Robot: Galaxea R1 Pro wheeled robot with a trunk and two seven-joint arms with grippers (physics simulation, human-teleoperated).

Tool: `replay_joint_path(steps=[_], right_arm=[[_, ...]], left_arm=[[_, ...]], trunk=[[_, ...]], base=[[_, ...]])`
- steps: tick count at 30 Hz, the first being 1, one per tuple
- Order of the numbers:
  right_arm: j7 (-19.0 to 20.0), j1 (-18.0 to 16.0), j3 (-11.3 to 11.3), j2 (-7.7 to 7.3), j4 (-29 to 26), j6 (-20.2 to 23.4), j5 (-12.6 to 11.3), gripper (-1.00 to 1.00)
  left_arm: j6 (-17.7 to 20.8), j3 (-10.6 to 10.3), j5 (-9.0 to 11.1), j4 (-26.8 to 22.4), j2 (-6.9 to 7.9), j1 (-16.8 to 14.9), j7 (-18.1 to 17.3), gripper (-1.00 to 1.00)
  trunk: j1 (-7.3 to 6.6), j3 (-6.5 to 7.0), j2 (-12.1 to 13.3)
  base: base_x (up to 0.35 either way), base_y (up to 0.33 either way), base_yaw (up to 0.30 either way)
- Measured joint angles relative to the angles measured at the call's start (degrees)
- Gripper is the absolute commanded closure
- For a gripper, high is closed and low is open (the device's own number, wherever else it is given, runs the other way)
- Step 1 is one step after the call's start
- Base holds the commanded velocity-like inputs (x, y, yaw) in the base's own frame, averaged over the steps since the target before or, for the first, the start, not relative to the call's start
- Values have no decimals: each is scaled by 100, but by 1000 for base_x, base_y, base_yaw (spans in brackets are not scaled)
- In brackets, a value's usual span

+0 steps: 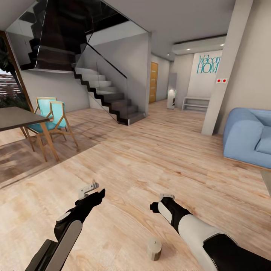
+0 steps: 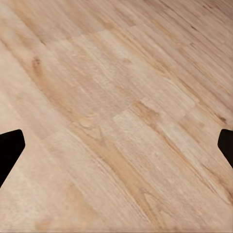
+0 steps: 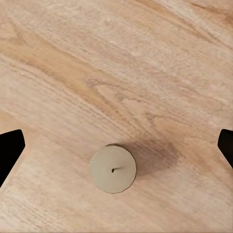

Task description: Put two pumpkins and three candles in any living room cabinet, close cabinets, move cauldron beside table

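At far left in the head view, a dark dining table (image 1: 17,117) stands on the wood floor (image 1: 143,158) with two teal chairs (image 1: 52,114) on pale wooden legs beside it, and behind them a black-edged staircase (image 1: 109,99) with a glass balustrade climbs toward the upper left. Low in the frame, the left gripper (image 1: 89,189) reaches forward above bare boards, its black fingers spread apart and holding nothing; the left wrist view confirms this, with the two dark fingertips (image 2: 10,148) at opposite edges and plain planks between them. Just right of centre, one candle (image 1: 154,248), a stubby beige-grey cylinder, stands upright on the floor near the bottom edge, between the two arms and closer to the white-and-black right forearm. The right gripper (image 1: 166,197) hangs above the floor just beyond it, empty, its jaws wide; the right wrist view looks straight down on the candle (image 3: 112,168), wick up, between the spread fingertips (image 3: 9,150) and touching neither. A hallway with an orange door (image 1: 153,82) and teal wall lettering (image 1: 209,64) recedes behind. At far right sits a blue sofa (image 1: 246,137).
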Motion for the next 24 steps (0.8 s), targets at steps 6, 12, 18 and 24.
replay_joint_path(steps=[6,12,18,24], right_arm=[[2,0,7,0,0,-6,0,-100],[4,0,3,0,-6,-4,0,-100],[2,0,4,0,-9,0,0,-100],[4,0,0,0,-9,0,0,-100]], left_arm=[[-7,0,-1,1,-12,0,23,-100],[-7,3,-3,1,-12,0,27,-100],[-7,15,-8,4,-9,0,31,-100],[-15,17,-8,9,-9,0,30,-100]], trunk=[[132,-108,-241],[264,-215,-481],[357,-331,-645],[373,-464,-653]], base=[[0,0,0],[0,0,0],[0,0,0],[0,0,0]])
